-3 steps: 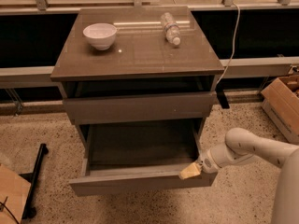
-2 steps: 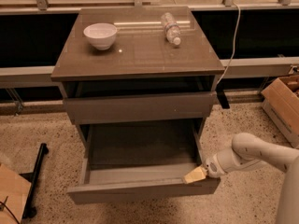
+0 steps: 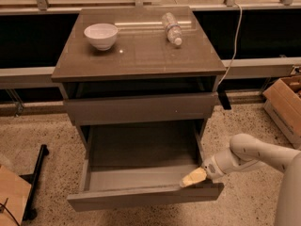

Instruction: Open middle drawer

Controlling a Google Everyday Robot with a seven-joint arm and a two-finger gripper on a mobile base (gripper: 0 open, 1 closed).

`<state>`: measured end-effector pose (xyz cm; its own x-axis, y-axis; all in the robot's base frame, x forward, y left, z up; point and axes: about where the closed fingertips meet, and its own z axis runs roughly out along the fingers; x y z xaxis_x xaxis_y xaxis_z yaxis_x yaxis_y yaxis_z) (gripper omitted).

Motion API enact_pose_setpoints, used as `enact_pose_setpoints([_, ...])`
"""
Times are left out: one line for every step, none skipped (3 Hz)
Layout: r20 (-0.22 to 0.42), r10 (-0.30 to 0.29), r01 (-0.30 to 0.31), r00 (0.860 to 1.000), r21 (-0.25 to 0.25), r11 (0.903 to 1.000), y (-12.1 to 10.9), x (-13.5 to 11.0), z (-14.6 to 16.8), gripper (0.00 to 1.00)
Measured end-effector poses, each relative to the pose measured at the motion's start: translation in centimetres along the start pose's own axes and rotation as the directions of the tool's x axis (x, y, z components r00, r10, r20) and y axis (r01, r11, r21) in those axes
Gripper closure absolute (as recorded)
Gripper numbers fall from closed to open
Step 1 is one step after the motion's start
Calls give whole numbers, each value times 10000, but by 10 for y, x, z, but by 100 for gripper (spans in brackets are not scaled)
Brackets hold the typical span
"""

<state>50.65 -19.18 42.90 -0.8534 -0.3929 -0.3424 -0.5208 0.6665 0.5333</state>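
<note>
Jaws on gripper (image 3: 193, 177): touched the top lip of the middle drawer (image 3: 141, 200) at its right end; they were wide open. Stretched leftward from jaws, drawn well out.

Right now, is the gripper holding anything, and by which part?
It is holding nothing. The gripper is at the top front edge of the open drawer, near its right end in the view.

Room with speckled floor (image 3: 42, 131)
Dark panels (image 3: 28, 41) are seen behind; a cardboard box (image 3: 284, 100) is placed at the right edge.
</note>
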Motion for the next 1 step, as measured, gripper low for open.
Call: enact_pose_setpoints([0, 0, 0, 10000, -1, 10000, 0, 0, 0, 0])
